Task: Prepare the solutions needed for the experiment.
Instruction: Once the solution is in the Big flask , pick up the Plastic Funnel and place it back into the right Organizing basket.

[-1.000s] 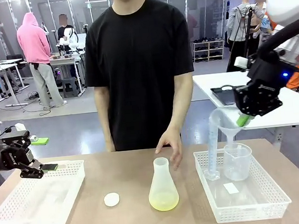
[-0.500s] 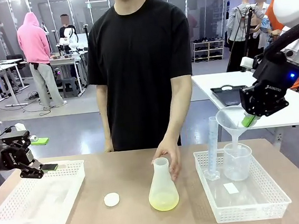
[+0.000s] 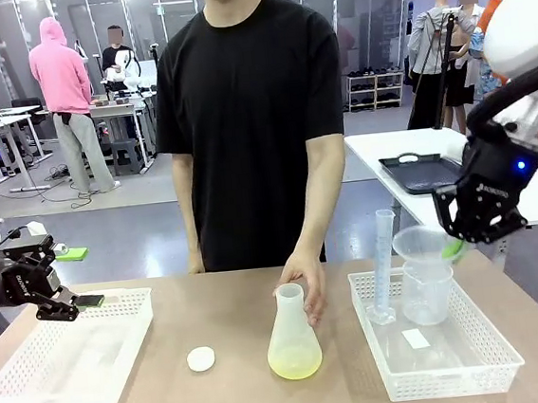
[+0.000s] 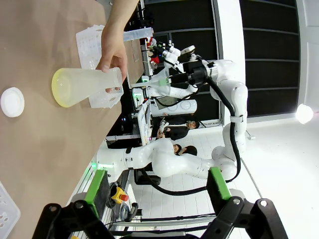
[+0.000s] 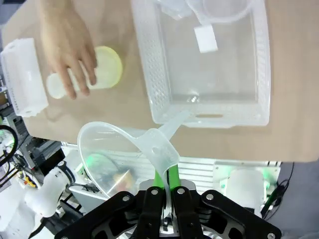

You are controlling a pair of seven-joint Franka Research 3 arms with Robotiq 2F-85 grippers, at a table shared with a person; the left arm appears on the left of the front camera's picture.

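Right claw [image 3: 454, 246] pinching funnel [image 3: 420, 242] by rim tab, bowl over beaker [image 3: 428, 296] in right basket [image 3: 476, 372]. Left claw [image 4: 157, 183] spread wide, hovering above left basket [image 3: 40, 400]. Solution [image 3: 295, 362] is thin yellow layer in flask [image 3: 291, 323] at middle of bench [image 3: 166, 316], person's hand [image 3: 305, 279] on its neck. Likely step: seat funnel in vessel mouth – keep stem plumb, centre it, lower slowly, mind cylinder [image 3: 385, 257] just beside – release only once rim rests
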